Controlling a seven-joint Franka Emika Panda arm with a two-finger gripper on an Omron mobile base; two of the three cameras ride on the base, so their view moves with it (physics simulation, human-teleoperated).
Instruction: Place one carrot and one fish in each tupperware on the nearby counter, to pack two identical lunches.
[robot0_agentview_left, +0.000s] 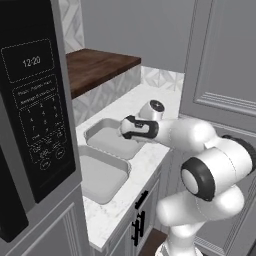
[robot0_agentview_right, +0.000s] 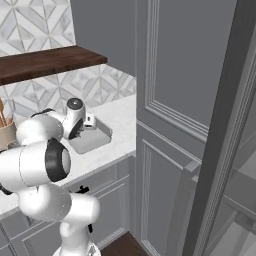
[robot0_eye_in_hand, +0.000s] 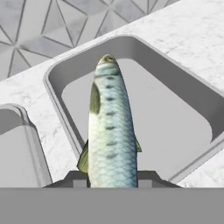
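Because each lunch needs one, I have the gripper (robot0_eye_in_hand: 113, 183) clenched around the middle of a slim silvery-green scaled fish (robot0_eye_in_hand: 110, 127), which juts beyond the fingers over the farther grey rectangular tupperware tray (robot0_eye_in_hand: 61, 72) on the white marbled counter (robot0_eye_in_hand: 192, 30).

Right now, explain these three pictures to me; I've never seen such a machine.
It is a white robot arm on a driving base in a simulated kitchen. Two pictures come from cameras on the base, behind the arm to its left and right; the third looks along its gripper. On the white counter sit two grey tupperware trays, the near one and the far one, both bare inside. The gripper holds a silvery-green fish above the far tray.
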